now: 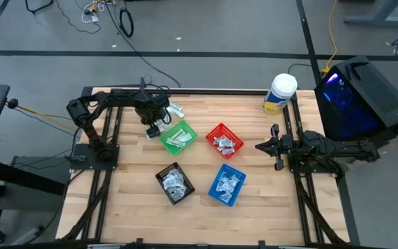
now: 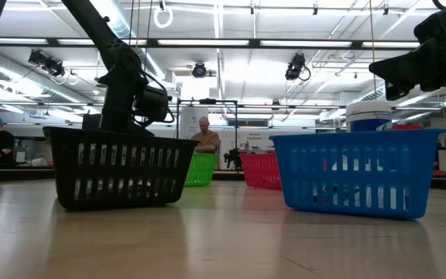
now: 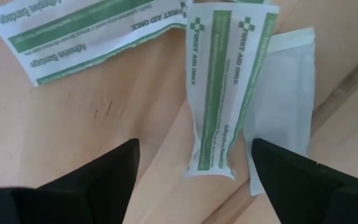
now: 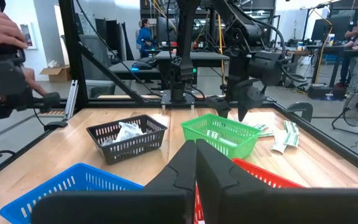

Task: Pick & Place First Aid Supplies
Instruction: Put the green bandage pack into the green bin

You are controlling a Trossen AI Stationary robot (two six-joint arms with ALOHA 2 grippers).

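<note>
Green basket (image 1: 179,137) holds strips; red basket (image 1: 224,141), blue basket (image 1: 226,185) and black basket (image 1: 175,183) hold sachets. Left gripper (image 3: 194,165), fingers wide, hovers over a strip (image 3: 215,93) on the tabletop (image 1: 130,194). Right gripper (image 4: 196,163) fingers are closed, empty.

Middle strip (image 3: 213,93): you can read "FIRST AID ONLY" beside a green cross at its end, printed twice along the green bands, and "Adhesive Bandage" further down its length.
Far strip (image 3: 92,31): you can read "FIRST AID ONLY" and "Adhesive Bandage" on its green band.
Plain white strip (image 3: 284,106): you'll find no print facing you.
Yellow label on the tub (image 1: 276,104): too small for you to read.
Baskets and other packets: nothing you can read.
</note>
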